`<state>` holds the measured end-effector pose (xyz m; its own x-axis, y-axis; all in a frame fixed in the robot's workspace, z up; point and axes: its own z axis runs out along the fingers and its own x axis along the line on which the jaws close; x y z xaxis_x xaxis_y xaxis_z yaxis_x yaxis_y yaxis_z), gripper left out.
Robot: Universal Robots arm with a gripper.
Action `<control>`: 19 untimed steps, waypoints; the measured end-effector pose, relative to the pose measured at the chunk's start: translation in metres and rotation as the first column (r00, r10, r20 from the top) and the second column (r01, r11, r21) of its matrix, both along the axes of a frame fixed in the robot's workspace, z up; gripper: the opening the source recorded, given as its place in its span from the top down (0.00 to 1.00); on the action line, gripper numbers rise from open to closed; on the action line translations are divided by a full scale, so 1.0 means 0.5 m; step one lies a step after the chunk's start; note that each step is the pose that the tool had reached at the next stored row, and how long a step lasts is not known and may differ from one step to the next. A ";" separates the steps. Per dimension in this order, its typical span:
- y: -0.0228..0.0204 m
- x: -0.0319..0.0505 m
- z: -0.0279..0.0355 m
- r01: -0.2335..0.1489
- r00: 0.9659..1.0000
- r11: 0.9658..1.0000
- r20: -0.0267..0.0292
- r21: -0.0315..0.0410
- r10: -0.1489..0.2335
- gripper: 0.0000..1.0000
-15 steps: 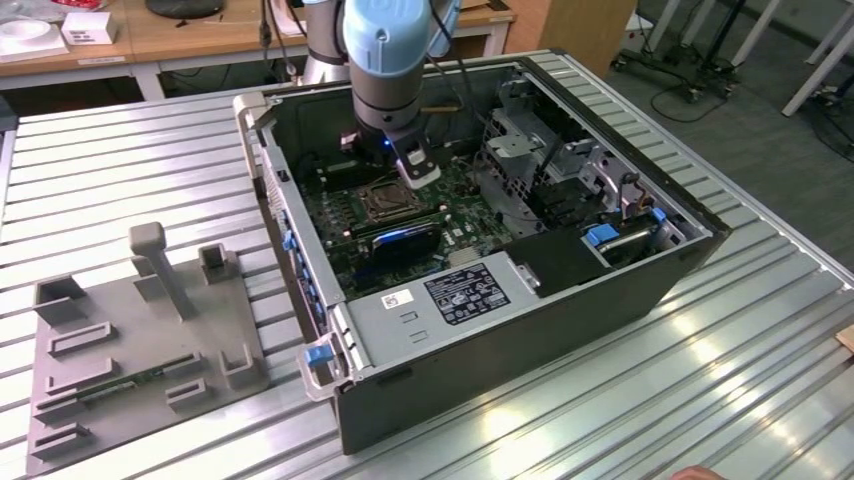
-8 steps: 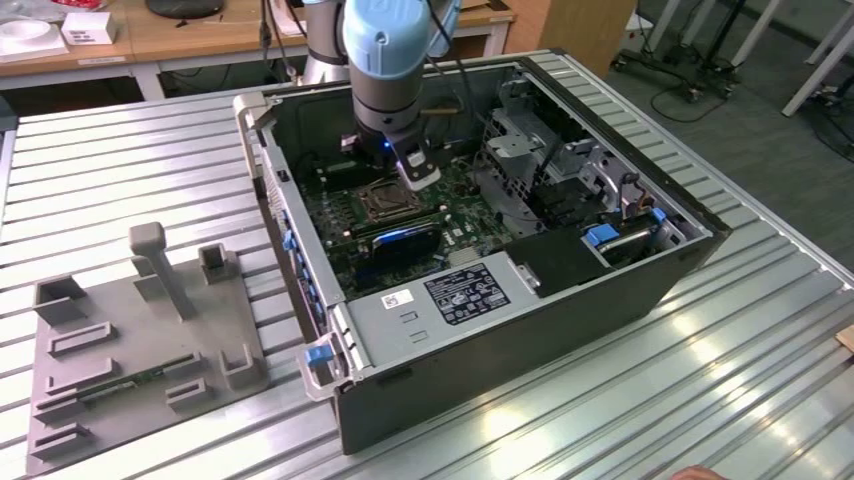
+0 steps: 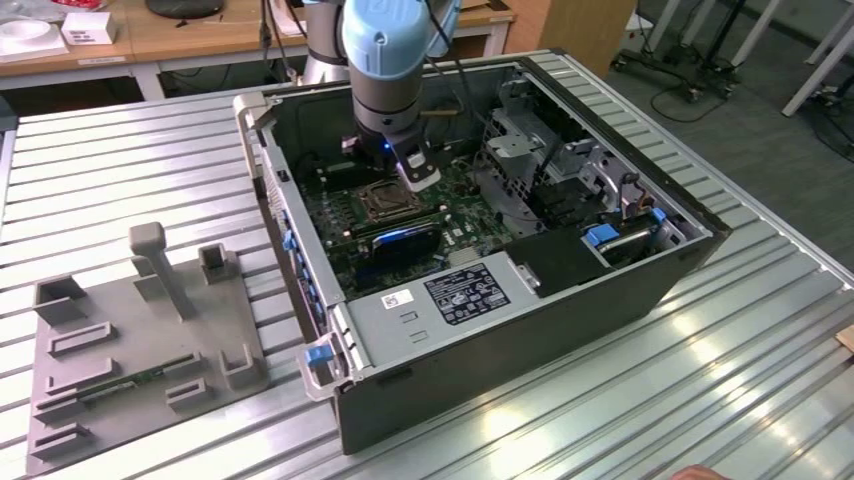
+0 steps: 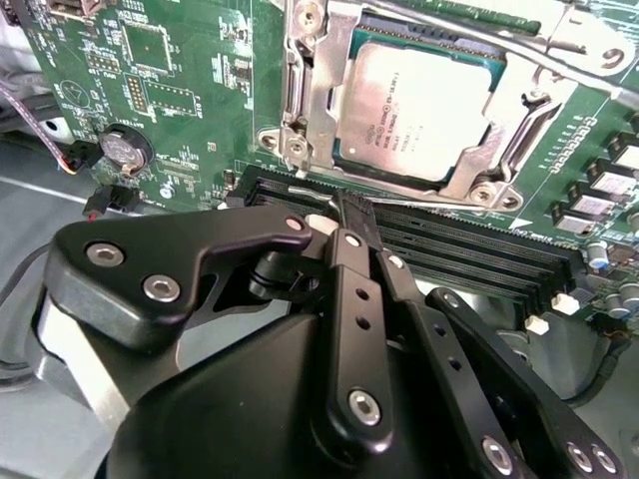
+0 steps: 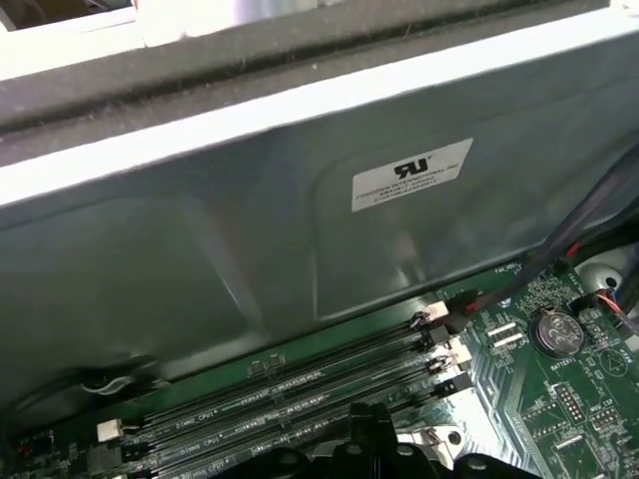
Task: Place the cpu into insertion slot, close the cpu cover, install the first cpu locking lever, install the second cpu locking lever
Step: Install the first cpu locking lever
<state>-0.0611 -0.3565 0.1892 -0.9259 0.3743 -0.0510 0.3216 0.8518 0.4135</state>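
The tan-silver square cpu sits in the silvery-rimmed dark insertion slot w/ the thin silvery metal cpu cover down over its edges, levers' state unclear, black gripper fingers pinched together, empty, just beside it over the long black memory slots.

open computer case on slatted metal table | grey holder tray at exterior view's left | coin battery on green board | white label on case wall

One high view, two close ones.
The exterior view looked down on the open computer case; both wrist views sat close above its memory slots.
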 end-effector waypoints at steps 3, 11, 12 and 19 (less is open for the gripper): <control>0.0000 0.000 -0.001 0.001 1.000 1.000 0.000 -0.008 -0.001 0.89; 0.0026 0.000 -0.001 0.003 1.000 1.000 0.000 -0.019 -0.003 0.89; 0.0027 0.000 -0.001 0.003 1.000 1.000 0.000 -0.019 -0.003 0.89; 0.0029 0.000 0.017 0.003 1.000 1.000 0.000 -0.018 -0.003 0.89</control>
